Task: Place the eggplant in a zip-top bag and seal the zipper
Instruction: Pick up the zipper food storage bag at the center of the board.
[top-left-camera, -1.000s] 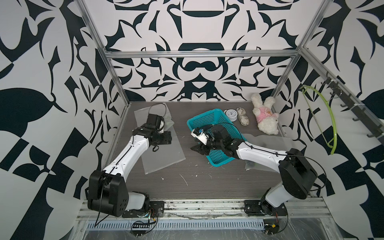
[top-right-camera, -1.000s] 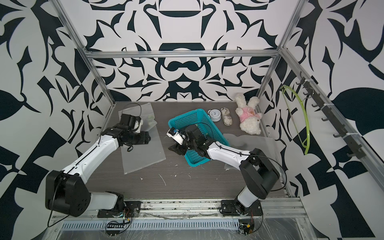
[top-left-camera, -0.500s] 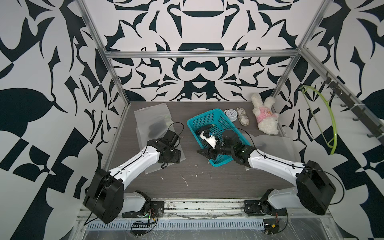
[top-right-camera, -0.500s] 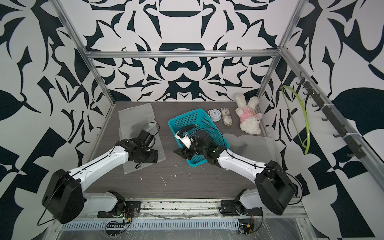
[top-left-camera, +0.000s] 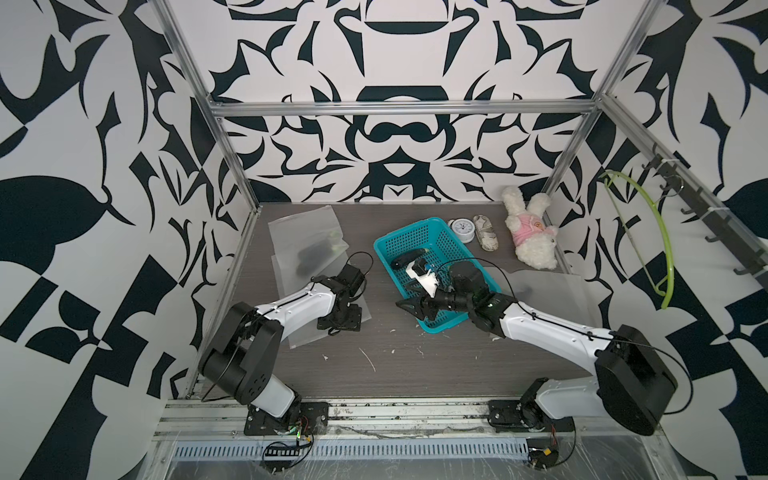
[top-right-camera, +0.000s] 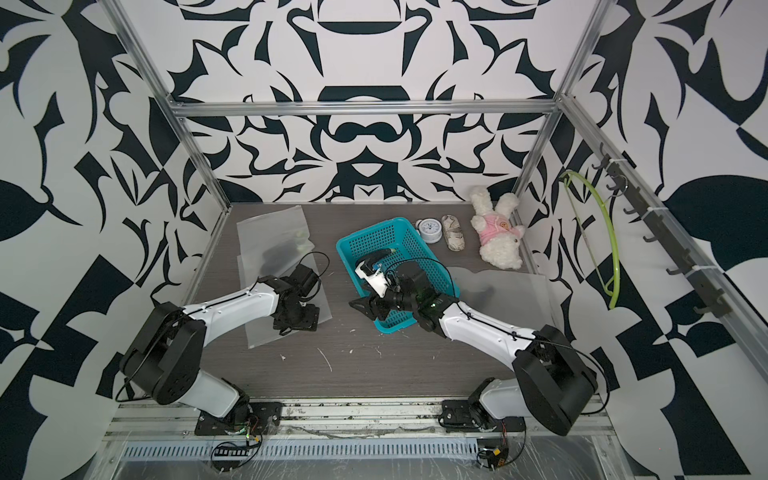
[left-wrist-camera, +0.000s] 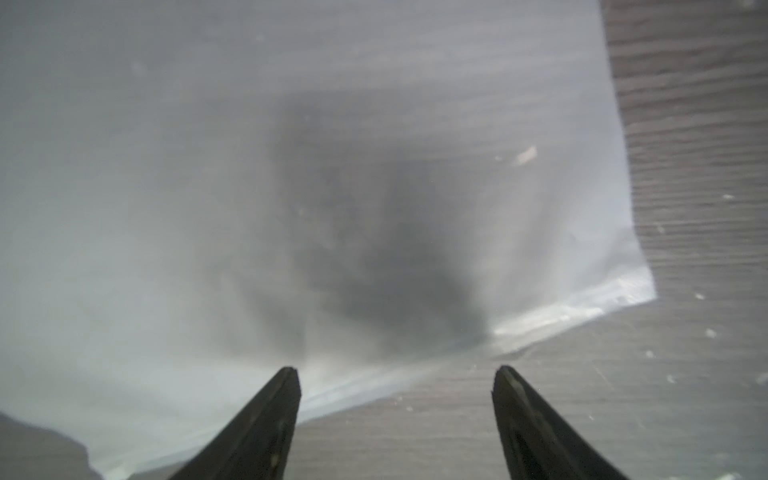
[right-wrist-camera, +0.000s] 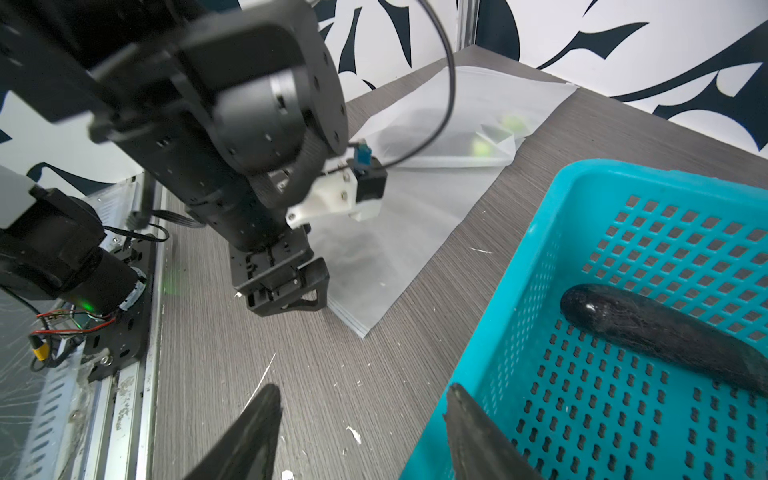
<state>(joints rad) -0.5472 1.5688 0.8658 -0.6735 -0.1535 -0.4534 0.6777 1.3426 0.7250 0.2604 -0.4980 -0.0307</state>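
Observation:
The dark eggplant (right-wrist-camera: 665, 336) lies in the teal basket (right-wrist-camera: 552, 232); both top views show it there (top-left-camera: 409, 258) (top-right-camera: 376, 254). My right gripper (right-wrist-camera: 363, 390) (top-left-camera: 409, 309) is open and empty, low at the basket's near left corner, with one finger over the table and the other at the rim. A flat frosted zip-top bag (left-wrist-camera: 249, 208) (top-left-camera: 291, 307) lies on the table at the left. My left gripper (left-wrist-camera: 397, 370) (top-left-camera: 338, 322) (top-right-camera: 295, 322) is open over that bag's near edge, holding nothing.
At the back left lies another frosted bag (top-left-camera: 307, 232) with a dark thing inside. A third bag (top-left-camera: 540, 286) lies right of the basket. Along the back right stand a small clock (top-left-camera: 462, 228), a pouch (top-left-camera: 485, 232) and a plush rabbit (top-left-camera: 530, 232). A green hanger (top-left-camera: 652, 232) hangs on the right wall.
My left gripper has come from the back-left bag toward the front, to the near edge of the flat bag. My right gripper has drawn back a little along the basket's left side.

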